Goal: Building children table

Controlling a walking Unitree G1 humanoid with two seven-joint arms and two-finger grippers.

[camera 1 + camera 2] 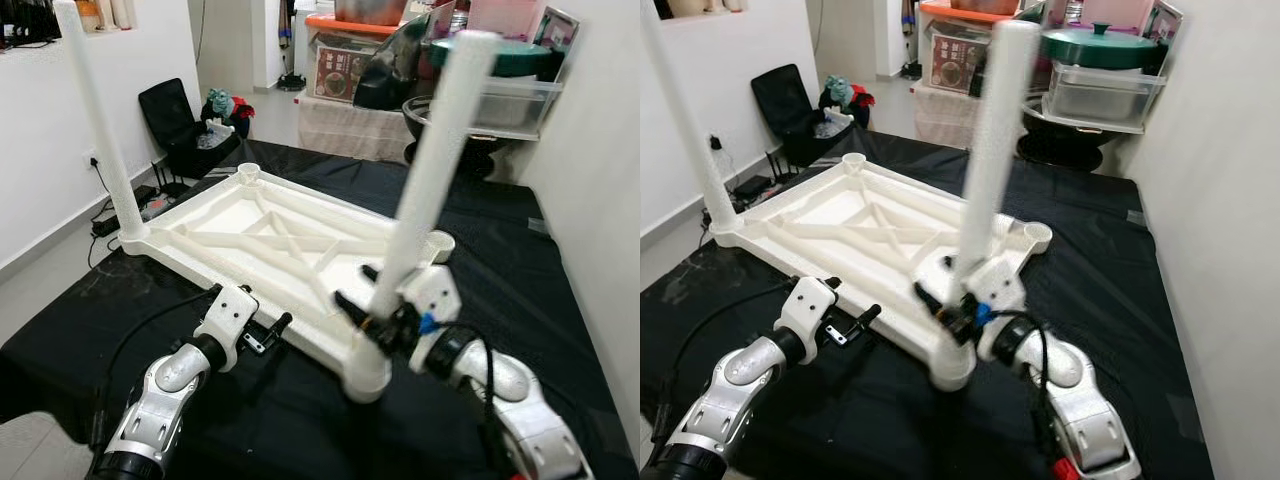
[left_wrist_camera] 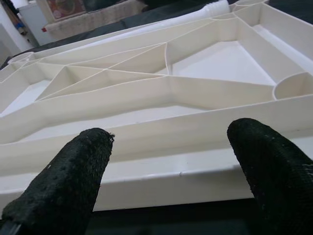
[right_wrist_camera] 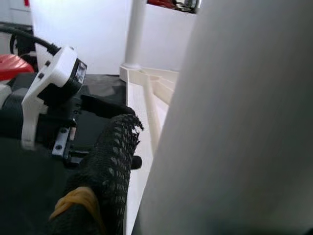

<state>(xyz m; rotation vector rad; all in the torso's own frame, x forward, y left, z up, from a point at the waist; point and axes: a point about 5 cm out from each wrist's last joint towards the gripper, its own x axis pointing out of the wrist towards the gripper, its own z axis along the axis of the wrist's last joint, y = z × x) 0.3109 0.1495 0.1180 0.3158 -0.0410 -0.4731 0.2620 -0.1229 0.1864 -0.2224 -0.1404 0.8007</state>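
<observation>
Lying ribs-up on the black cloth (image 1: 520, 260) you have one white tabletop (image 1: 270, 240), upside down. Count two white legs standing in its corner sockets: one far-left leg (image 1: 100, 120), one near leg (image 1: 425, 170) at the corner closest to you. Two sockets (image 1: 247, 173) on the far side stand open. Your right gripper (image 1: 372, 305) is clenched around the near leg just above its socket. Your left gripper (image 1: 268, 333) sits at the tabletop's near edge, its two fingers (image 2: 63, 181) spread apart, gripping nothing.
</observation>
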